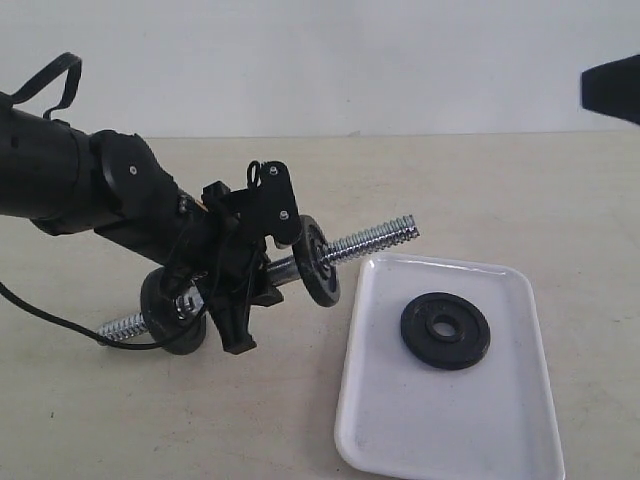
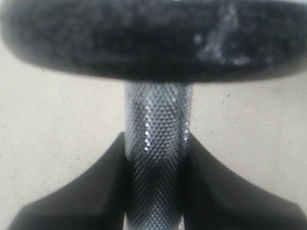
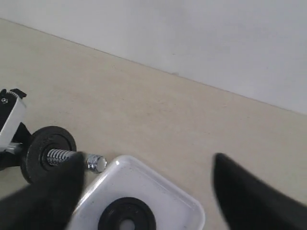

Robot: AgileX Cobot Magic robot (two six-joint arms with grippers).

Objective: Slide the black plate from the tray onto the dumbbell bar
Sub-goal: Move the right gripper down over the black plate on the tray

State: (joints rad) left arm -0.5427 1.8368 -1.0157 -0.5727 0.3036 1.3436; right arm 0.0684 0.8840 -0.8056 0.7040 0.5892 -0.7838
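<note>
Hold: left claw (image 2: 154,160) clamps dumbbell bar (image 1: 375,240) at knurled middle, free threaded end pointing right. Target black plate (image 1: 446,331) flat in tray (image 1: 400,440), lower right. Overhead right claw (image 3: 146,163) wide, empty; grip rim, line hole with thread.

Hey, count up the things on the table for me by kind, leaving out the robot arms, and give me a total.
Black weight plates: 3
Dumbbell bar: 1
White tray: 1
Total: 5
</note>
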